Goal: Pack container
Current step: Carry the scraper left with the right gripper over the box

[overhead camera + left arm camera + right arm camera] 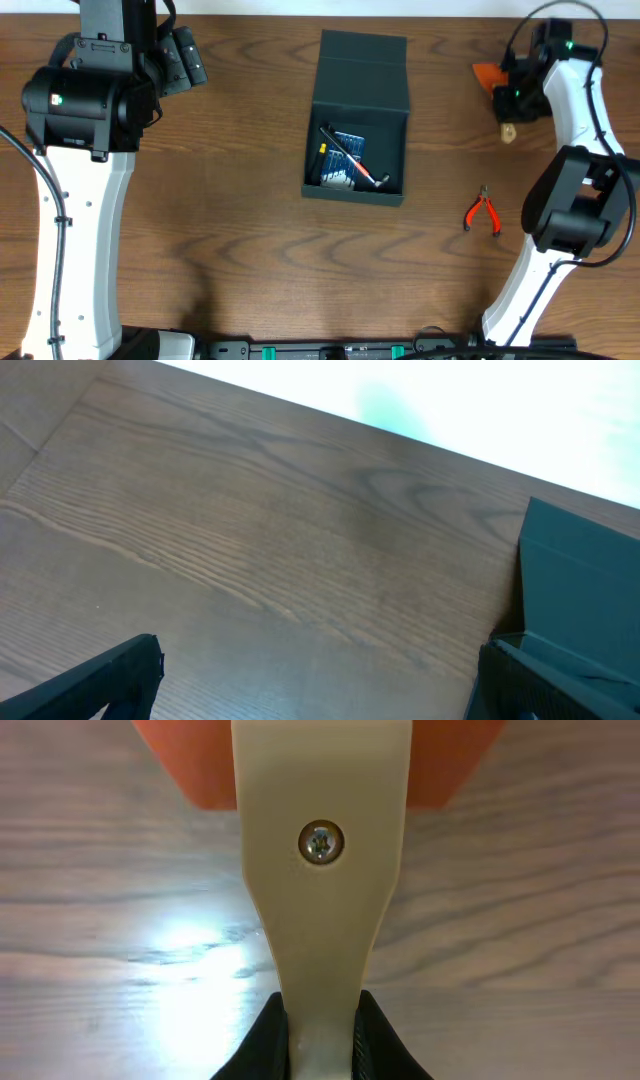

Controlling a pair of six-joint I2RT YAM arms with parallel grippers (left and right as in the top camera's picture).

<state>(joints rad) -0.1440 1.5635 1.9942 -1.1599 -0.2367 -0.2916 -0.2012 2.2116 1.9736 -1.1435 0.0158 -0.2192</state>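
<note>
I have the container (355, 190) in the middle of the worktop (230, 210). Its lid (362, 70) is thrown back toward the far side and its mouth faces up. Inside lies a blue case (352, 140), with a slim dark tool (360, 170) slanting across it that ends in a silvery head past a red-orange band by the right wall.

My right pincer (512, 105) is out at the far right of the worktop, well apart from the container. It is clamped on a scraper (487, 75) with a cream handle and an orange blade. On the right wrist camera the black fingers (385, 1045) squeeze the narrow end of the handle from both sides. A single screw sits in the wider part, and the orange blade spreads across the top of the view. I cannot tell whether the blade touches the wood or hangs just above it.

A pair of pliers (483, 213) with orange grips lies on the worktop to the near right of the container, close to the right arm.

My left pincer (185, 60) sits at the far left with its jaws spread wide and nothing between them. Its wrist camera shows bare wood between the two fingers (120, 675), and the container's dark lid and corner (580, 580) at the right edge.
</note>
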